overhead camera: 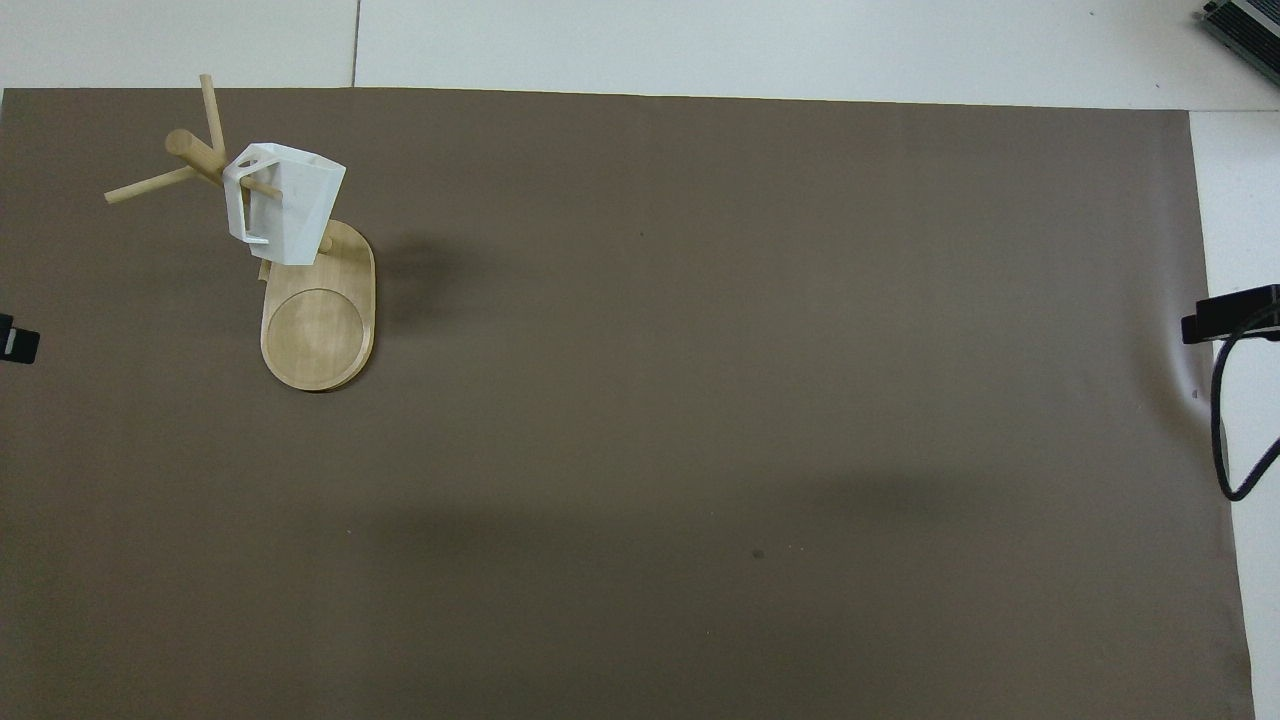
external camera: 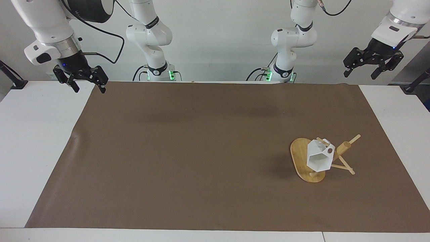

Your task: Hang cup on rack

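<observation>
One small white faceted cup (external camera: 319, 157) hanging by its pierced handle on a peg of one light bamboo rack (external camera: 301, 160), toward the left arm's end of one brown mat (external camera: 188, 151). Two grippers raised, empty, fingers spread: left gripper (external camera: 374, 69), right gripper (external camera: 88, 85), over the mat's two side edges, about midway along.

The cup (overhead camera: 290, 205) hangs by its handle on a peg of the rack (overhead camera: 318, 330). The rack stands on the brown mat (overhead camera: 750, 380), toward the left arm's end.
</observation>
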Robot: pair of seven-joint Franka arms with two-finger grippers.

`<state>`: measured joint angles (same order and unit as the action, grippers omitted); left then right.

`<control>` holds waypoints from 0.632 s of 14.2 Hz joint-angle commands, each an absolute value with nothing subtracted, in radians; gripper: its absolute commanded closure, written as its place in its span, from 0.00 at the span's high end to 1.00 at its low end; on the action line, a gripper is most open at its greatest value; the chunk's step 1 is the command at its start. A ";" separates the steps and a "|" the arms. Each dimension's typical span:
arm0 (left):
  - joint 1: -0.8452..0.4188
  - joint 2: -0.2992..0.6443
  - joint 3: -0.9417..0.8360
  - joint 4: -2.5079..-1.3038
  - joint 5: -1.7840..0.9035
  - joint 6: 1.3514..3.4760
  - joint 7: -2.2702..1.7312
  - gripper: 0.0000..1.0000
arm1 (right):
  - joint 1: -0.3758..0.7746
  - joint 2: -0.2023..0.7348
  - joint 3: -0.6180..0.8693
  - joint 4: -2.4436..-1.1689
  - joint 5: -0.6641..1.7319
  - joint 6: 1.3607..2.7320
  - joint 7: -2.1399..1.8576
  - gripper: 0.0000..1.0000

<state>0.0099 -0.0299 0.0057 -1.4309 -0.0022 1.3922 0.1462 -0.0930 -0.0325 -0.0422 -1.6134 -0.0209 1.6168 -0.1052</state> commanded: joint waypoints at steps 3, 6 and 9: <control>0.015 -0.054 -0.005 -1.468 0.031 1.433 0.100 1.00 | -0.095 -0.060 -0.038 -1.644 -0.018 1.623 -0.097 1.00; 0.012 -0.055 -0.006 -1.474 0.041 1.439 0.075 1.00 | -0.095 -0.060 -0.038 -1.643 -0.018 1.623 -0.097 1.00; -0.005 -0.057 -0.006 -1.486 0.043 1.463 0.058 1.00 | -0.095 -0.060 -0.038 -1.643 -0.018 1.623 -0.097 1.00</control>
